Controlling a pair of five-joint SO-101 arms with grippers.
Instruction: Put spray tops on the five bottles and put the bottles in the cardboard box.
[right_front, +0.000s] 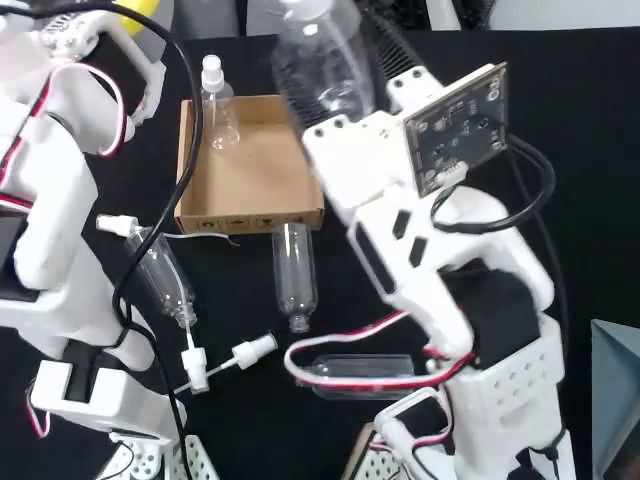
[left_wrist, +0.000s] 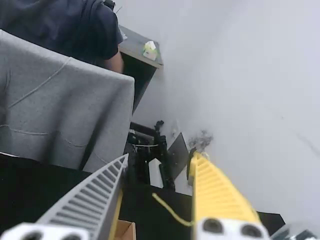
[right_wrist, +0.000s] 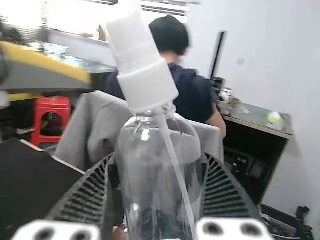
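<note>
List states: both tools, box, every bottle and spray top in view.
left tool: open, empty.
right tool: shut on held bottle.
held bottle: spray top on, raised above table.
cardboard box: open, one bottle inside.
boxed bottle: spray top on.
left table bottle: uncapped, lying.
middle table bottle: uncapped, lying.
near table bottle: uncapped, lying.
loose spray tops: three, lying on table.

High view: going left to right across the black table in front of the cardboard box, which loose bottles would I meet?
Slanted clear plastic bottle beside the white arm → bare-necked clear plastic bottle pointing away from the cardboard box → crosswise clear plastic bottle under the red-and-white cable.
</note>
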